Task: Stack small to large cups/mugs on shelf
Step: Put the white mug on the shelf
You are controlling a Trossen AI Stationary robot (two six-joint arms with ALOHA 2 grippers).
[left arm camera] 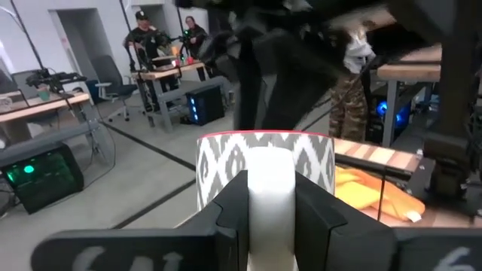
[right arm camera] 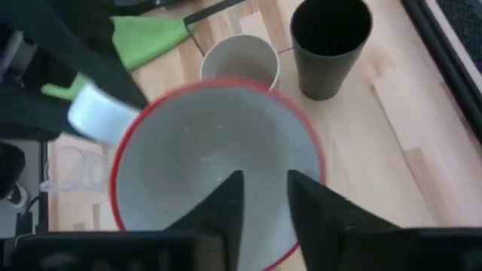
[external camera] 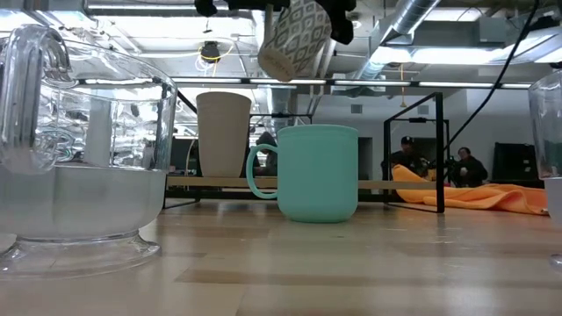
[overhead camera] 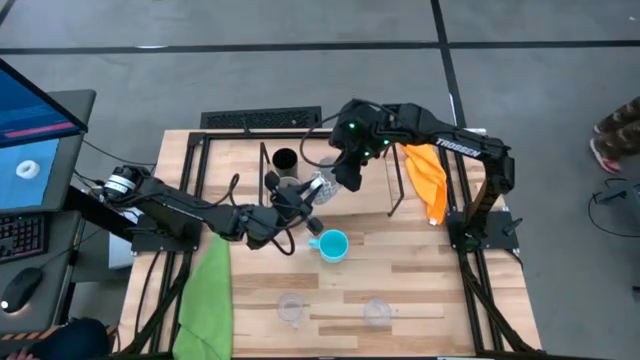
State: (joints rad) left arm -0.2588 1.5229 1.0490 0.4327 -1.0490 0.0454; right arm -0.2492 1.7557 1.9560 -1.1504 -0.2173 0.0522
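White mug (external camera: 295, 39) with a grey diamond pattern and a red rim hangs in the air above the shelf (external camera: 386, 184), held by the left arm alone. From where I stand, the right gripper (right arm camera: 264, 197) is closing at its rim, fingers still apart. The left gripper (left arm camera: 269, 197) is closed on the mug's white handle, reaching in from the left side of the table.

The mug looks like glazed ceramic: stiff, fairly heavy for its size, smooth enough to slip, and likely to chip if dropped or knocked. The handle and the rim are the natural places to grip, and only the handle is already taken. My guess is that one arm must let go before the other can place it.

Directly below sit a grey-beige cup (right arm camera: 242, 60) and a black cup (right arm camera: 328, 44), side by side on the shelf board, both upright with open mouths. Black wire uprights (external camera: 439, 149) close off the shelf's ends, so room is tight sideways and open from above. A blue mug (overhead camera: 332, 244) stands on the table just in front of the shelf, near the left arm. Two clear glasses (overhead camera: 290, 308) wait well apart at the table's front edge.
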